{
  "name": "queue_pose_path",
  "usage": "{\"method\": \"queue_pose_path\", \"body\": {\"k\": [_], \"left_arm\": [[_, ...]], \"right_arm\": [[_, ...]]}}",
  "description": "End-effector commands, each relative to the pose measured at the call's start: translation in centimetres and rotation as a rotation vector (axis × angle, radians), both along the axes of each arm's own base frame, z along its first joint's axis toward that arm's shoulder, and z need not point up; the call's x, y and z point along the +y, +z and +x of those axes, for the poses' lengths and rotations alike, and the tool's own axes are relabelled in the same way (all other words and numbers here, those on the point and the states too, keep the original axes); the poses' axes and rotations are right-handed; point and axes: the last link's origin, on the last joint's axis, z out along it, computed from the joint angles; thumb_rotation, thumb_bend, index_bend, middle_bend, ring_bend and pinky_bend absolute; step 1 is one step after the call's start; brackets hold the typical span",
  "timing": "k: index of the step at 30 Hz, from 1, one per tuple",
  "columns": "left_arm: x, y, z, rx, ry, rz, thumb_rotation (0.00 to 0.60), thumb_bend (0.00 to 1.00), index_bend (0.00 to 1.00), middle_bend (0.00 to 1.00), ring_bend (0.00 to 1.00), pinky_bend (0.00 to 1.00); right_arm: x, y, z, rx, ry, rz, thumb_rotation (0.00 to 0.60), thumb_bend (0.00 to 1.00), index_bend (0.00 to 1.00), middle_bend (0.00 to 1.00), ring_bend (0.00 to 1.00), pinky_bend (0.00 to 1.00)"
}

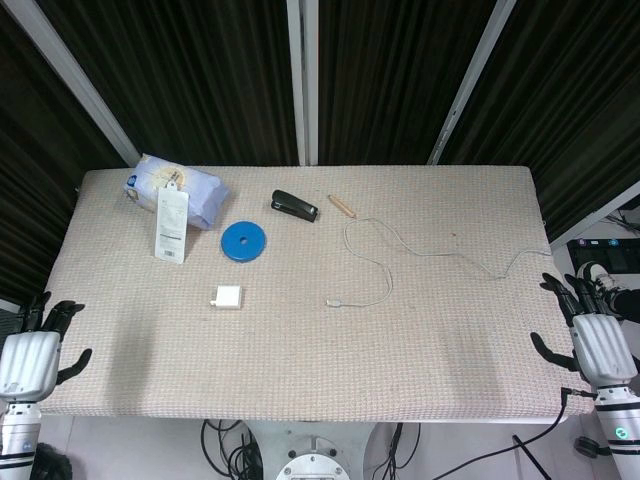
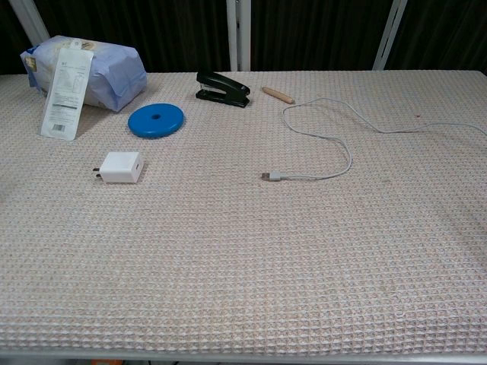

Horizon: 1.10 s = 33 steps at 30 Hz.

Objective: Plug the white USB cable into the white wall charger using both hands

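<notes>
A table (image 1: 300, 370) covered with a beige waffle-weave cloth is seen from above and from the chest. At its far-left corner a blue-and-white bag (image 1: 175, 190) is laid on its side, with a long white label (image 2: 66, 95) hanging over its front onto the cloth. The white USB cable (image 1: 372, 262) is strung from the right edge toward the middle, where it loops and ends with its metal plug (image 2: 269, 176) lying flat near the centre, pointing left. A blue disc (image 1: 244, 241) is placed just right of the bag, and a black stapler (image 1: 294, 206) and a small wooden stick (image 2: 278, 94) are set near the far edge. The white wall charger (image 1: 226, 297) is found left of centre, prongs pointing left, well apart from the cable's plug. The left hand (image 1: 30, 355) is held off the near-left corner, fingers spread and nothing in it. The right hand (image 1: 595, 340) is held off the near-right corner, likewise spread and empty. Neither hand appears in the chest view.
</notes>
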Motion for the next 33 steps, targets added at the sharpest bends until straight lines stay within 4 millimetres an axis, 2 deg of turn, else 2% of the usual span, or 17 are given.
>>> {"method": "queue_pose_path", "body": {"k": [1, 10, 15, 19, 24, 30, 33], "left_arm": [[-0.1, 0.0, -0.1, 0.001, 0.006, 0.002, 0.600, 0.22, 0.23, 0.19, 0.02, 0.00], [-0.5, 0.1, -0.3, -0.003, 0.012, 0.013, 0.600, 0.22, 0.23, 0.19, 0.02, 0.00], [-0.4, 0.1, -0.1, -0.006, -0.005, 0.006, 0.600, 0.22, 0.23, 0.19, 0.02, 0.00], [-0.4, 0.1, 0.2, -0.006, -0.022, 0.003, 0.600, 0.22, 0.23, 0.19, 0.02, 0.00], [-0.4, -0.4, 0.4, -0.016, -0.032, -0.015, 0.600, 0.22, 0.23, 0.19, 0.02, 0.00], [-0.6, -0.2, 0.1, -0.019, -0.029, -0.008, 0.600, 0.22, 0.23, 0.19, 0.02, 0.00], [-0.6, -0.3, -0.1, -0.021, -0.024, -0.013, 0.600, 0.22, 0.23, 0.19, 0.02, 0.00]], "right_arm": [[0.1, 0.1, 0.0, 0.000, 0.002, -0.003, 0.600, 0.25, 0.02, 0.18, 0.01, 0.00], [-0.5, -0.5, 0.9, 0.004, 0.044, 0.044, 0.600, 0.25, 0.02, 0.18, 0.01, 0.00], [-4.1, -2.3, 4.2, 0.037, 0.158, 0.168, 0.600, 0.24, 0.03, 0.19, 0.01, 0.00], [-7.4, -5.2, 7.9, 0.106, 0.226, 0.267, 0.600, 0.19, 0.09, 0.23, 0.04, 0.02], [-11.4, -11.1, 12.6, 0.121, 0.240, 0.397, 0.600, 0.07, 0.13, 0.26, 0.06, 0.07], [-13.5, -16.3, 16.2, 0.138, 0.241, 0.419, 0.600, 0.05, 0.23, 0.29, 0.06, 0.07], [-13.9, -18.7, 17.7, 0.182, 0.240, 0.424, 0.600, 0.08, 0.28, 0.30, 0.06, 0.07]]}}
